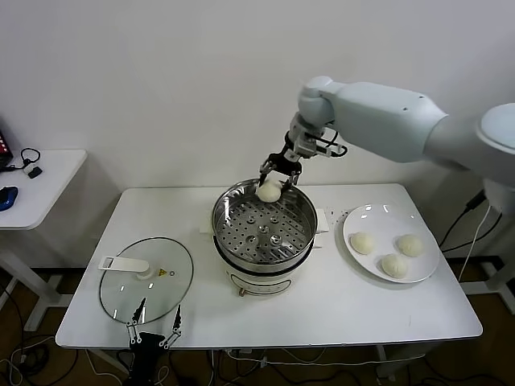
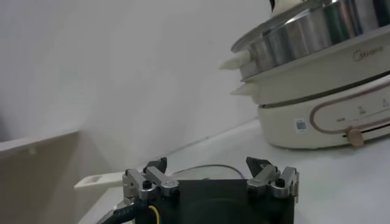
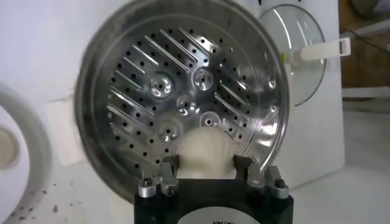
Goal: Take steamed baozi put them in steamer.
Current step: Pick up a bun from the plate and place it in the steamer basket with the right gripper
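- The steamer [image 1: 264, 233] stands at the middle of the white desk [image 1: 362, 305]: a round, shiny stainless-steel pot with a perforated basket floor of holes, slots and raised dimples, set on a smooth white electric base.
- The right tool [image 1: 278, 170] hangs over the steamer's far rim, clamped on one steamed baozi [image 1: 269, 192], a smooth, cream-white, rounded dough bun.
- In the right wrist view that bun [image 3: 206, 157] sits between the two dark metal fingers [image 3: 168, 172], with the steamer's holed floor [image 3: 183, 103] behind it.
- Right of the steamer lies a plain white round plate [image 1: 378, 222] with three more buns [image 1: 362, 242] on it, near one another.
- Left of the steamer lies a flat round glass lid [image 1: 165, 297] with a white handle [image 1: 125, 264].
- The left tool [image 1: 153, 328] is parked at the desk's near edge, just before the lid, its fingers [image 2: 149, 181] apart and empty.
- A second, smaller white desk [image 1: 44, 181] stands well left of the steamer, carrying a blue mouse [image 1: 7, 196].
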Robot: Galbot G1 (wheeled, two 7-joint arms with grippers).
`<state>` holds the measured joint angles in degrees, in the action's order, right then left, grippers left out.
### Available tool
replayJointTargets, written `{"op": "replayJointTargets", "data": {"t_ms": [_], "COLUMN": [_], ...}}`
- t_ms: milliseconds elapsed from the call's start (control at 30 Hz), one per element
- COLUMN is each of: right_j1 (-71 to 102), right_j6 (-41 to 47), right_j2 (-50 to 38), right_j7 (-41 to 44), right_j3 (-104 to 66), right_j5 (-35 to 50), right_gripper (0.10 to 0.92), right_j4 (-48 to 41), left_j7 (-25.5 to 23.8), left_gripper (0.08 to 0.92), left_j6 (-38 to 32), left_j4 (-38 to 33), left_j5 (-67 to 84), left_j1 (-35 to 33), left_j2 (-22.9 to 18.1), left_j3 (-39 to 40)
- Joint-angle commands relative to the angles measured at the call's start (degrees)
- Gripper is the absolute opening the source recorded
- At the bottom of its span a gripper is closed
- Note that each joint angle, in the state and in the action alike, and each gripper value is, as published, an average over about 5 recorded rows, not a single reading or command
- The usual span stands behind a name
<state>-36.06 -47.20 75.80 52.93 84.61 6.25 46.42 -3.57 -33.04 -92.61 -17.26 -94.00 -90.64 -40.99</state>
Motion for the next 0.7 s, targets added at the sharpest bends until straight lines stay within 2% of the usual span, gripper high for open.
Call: {"op": "replayJointTargets", "data": {"t_ms": [33, 700], "right_j1": [6.6, 8.7], "right_j6": [-2.8, -2.8], "right_j2": [6.6, 8.9], "right_j7": [0.7, 2.3], "right_j3": [-1.8, -1.7], "right_j5": [-2.7, -0.4], "right_gripper": [0.621, 0.623], "right_j4": [-11.7, -14.1], "left_j7": [0.0, -0.2], "left_gripper": [0.823, 0.823], "left_j6": [0.1, 0.0], "left_j4": [0.3, 1.3], "left_j5": [0.1, 0.1], "left_j1": [0.1, 0.8], "left_j2": [0.0, -0.1], "left_j3": [0.0, -0.3]}}
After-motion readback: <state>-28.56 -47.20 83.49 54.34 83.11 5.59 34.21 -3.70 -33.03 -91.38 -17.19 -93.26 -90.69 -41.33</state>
